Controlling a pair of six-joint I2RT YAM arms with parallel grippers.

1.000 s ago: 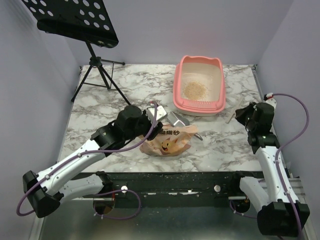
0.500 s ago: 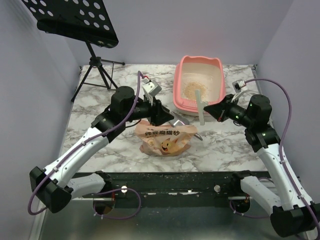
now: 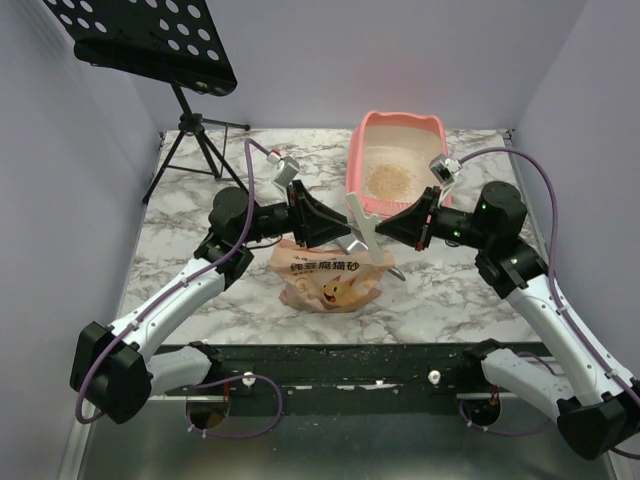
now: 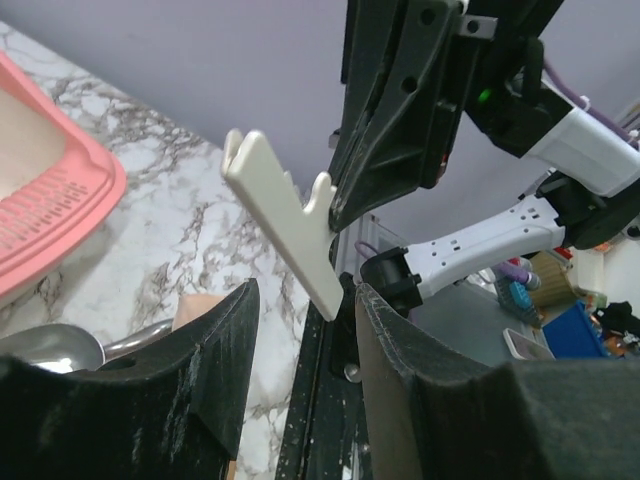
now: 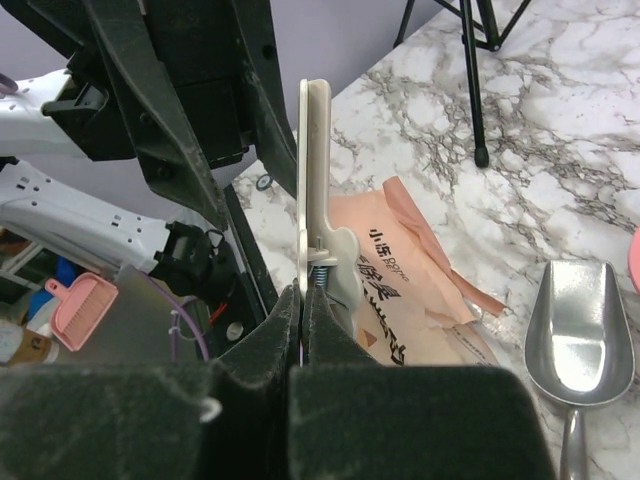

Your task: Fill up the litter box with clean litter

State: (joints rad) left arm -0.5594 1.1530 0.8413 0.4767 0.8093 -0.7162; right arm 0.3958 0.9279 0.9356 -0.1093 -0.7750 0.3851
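The pink litter box stands at the back right, with a small pile of tan clean litter inside; its rim shows in the left wrist view. My right gripper is shut on a white bag clip and holds it in the air above the orange-tan bag. My left gripper is open. The clip's free end reaches to between its fingertips, close to the right finger. I cannot tell whether they touch.
A grey metal scoop lies on the marble table beside the bag. A black music stand on a tripod stands at the back left. The two arms meet above the table's middle.
My right arm has swung left with the clip, from the table's right side to above the bag. My left gripper has lifted from the bag and turned to face the clip.
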